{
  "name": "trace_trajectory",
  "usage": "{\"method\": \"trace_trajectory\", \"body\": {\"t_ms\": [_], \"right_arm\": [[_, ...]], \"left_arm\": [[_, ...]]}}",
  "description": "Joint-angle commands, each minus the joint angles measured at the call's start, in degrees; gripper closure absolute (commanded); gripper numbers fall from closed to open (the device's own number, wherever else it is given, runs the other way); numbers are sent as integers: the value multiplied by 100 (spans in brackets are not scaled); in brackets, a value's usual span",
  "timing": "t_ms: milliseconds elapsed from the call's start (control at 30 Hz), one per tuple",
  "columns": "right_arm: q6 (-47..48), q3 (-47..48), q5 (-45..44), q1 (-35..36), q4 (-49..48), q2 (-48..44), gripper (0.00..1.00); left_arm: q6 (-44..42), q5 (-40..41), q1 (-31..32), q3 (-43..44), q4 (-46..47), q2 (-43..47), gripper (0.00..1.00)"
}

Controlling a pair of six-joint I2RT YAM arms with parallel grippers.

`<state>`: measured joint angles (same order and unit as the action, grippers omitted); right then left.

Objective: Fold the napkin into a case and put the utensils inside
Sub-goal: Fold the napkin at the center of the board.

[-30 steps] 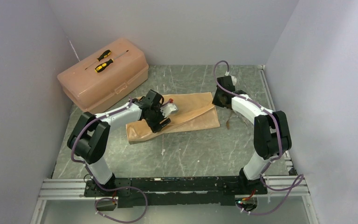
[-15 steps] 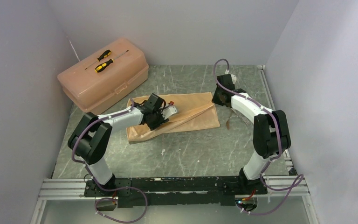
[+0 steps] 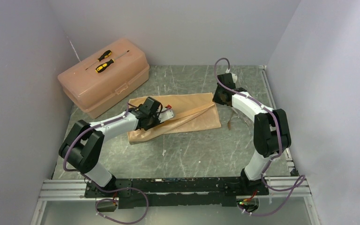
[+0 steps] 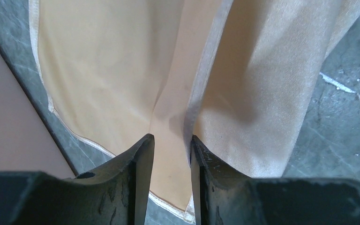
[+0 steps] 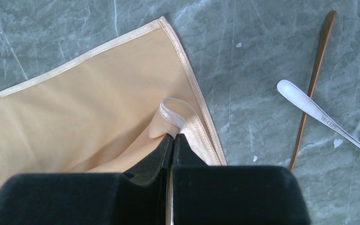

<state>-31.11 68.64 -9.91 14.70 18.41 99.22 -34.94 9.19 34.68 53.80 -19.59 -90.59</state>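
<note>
The peach-tan napkin (image 3: 187,115) lies creased and partly folded lengthwise on the table's middle. My left gripper (image 3: 157,123) is down on its left half. In the left wrist view its jaws (image 4: 171,140) stand a little apart, straddling a strip of napkin (image 4: 103,70) beside a hemmed edge. My right gripper (image 3: 219,101) is at the napkin's far right corner, shut on a curled bit of the napkin's (image 5: 75,117) hem at its fingertips (image 5: 172,136). The utensils (image 3: 232,121) lie on the table right of the napkin: a thin golden-brown piece (image 5: 315,79) and a silver handle (image 5: 323,119).
A pink plastic toolbox (image 3: 104,79) stands at the back left with two yellow-and-black screwdrivers (image 3: 104,61) on its lid. Grey walls close in the table on three sides. The arms' base rail (image 3: 178,185) runs along the near edge.
My left gripper has stayed at about the same height over the napkin, shifted slightly left, and its jaws have narrowed. The right gripper has stayed shut at the far right corner, barely moving.
</note>
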Motion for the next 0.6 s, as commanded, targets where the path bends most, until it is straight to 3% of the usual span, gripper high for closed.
{"method": "trace_trajectory", "body": {"t_ms": [0,433,567], "right_arm": [[-31,229,-71,-28,-61,-16,100],[-58,219,-84,-28,-98,1,100],[-62,242,-77,-28,-101,19,100]], "left_arm": [[-175,86,-44,-68,-7,206,61],[-495,221,-443,-378,97,510,57],[-681,370,-512,-508,272,614,61]]}}
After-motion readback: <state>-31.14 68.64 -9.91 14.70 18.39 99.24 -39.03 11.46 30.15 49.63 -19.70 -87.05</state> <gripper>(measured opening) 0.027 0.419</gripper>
